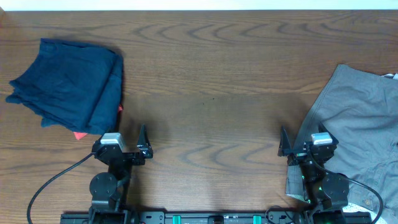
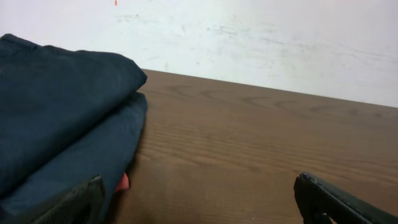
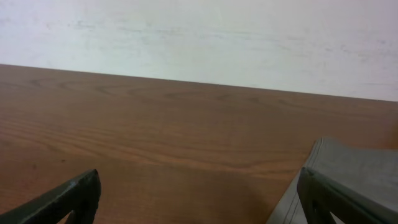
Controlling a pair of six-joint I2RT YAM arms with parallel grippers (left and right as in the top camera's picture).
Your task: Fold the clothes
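The grey shorts point(image 1: 360, 118) lie loosely spread at the right edge of the table, with a small white label at their far right. Their left edge shows in the right wrist view point(image 3: 354, 168). My right gripper point(image 1: 303, 142) is open and empty at the front right, its right finger over the shorts' edge; the right wrist view shows its left finger over bare wood point(image 3: 199, 199). My left gripper point(image 1: 127, 142) is open and empty at the front left; in the left wrist view point(image 2: 199, 199) its left finger is next to the navy garment.
A dark navy folded garment point(image 1: 71, 84) lies at the far left, with a small red tag point(image 1: 79, 134) at its near edge; it also fills the left of the left wrist view point(image 2: 62, 106). The brown wooden table point(image 1: 211, 106) stretches between the two garments.
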